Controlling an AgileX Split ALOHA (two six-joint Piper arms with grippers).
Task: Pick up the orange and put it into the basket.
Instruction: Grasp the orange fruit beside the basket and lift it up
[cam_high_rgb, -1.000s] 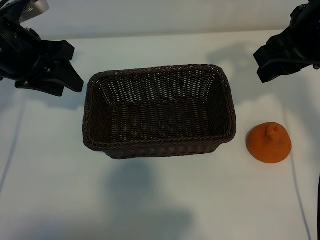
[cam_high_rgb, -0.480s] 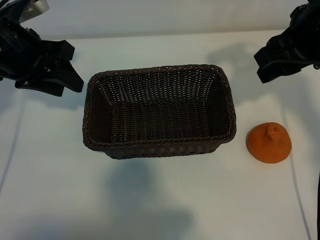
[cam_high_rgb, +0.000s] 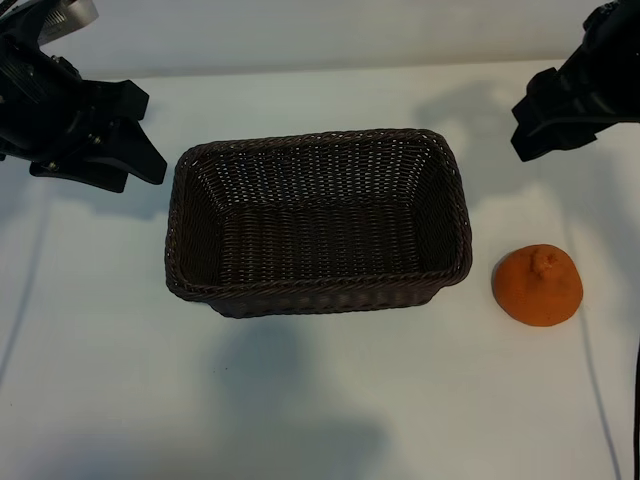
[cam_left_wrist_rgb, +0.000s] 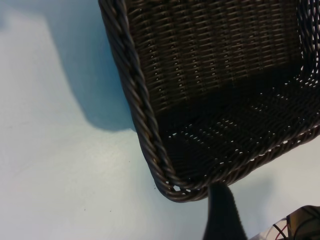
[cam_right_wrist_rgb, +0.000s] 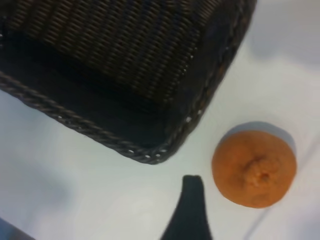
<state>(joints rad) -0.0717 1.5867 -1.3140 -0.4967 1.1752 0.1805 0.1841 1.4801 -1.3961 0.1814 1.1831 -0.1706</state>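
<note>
The orange (cam_high_rgb: 537, 285) sits on the white table to the right of the basket (cam_high_rgb: 195, 290), clear of its rim, knob up. The dark brown wicker basket stands mid-table with nothing inside. My right gripper (cam_high_rgb: 521, 125) hovers open at the back right, beyond the orange and holding nothing. In the right wrist view one dark finger (cam_right_wrist_rgb: 190, 206) shows between the basket's corner (cam_right_wrist_rgb: 150, 156) and the orange (cam_right_wrist_rgb: 254, 167). My left gripper (cam_high_rgb: 150, 138) hangs open and empty at the back left, beside the basket's left end. One of its fingers (cam_left_wrist_rgb: 223, 210) shows next to the basket's corner (cam_left_wrist_rgb: 172, 187).
The white tabletop (cam_high_rgb: 320, 400) stretches in front of the basket and round the orange. A pale wall edge (cam_high_rgb: 330, 68) runs along the back of the table. Thin shadow lines cross the table at the far left and far right.
My right gripper has shifted slightly toward the back and its fingers stand a little wider. The left gripper, orange and basket have not moved.
</note>
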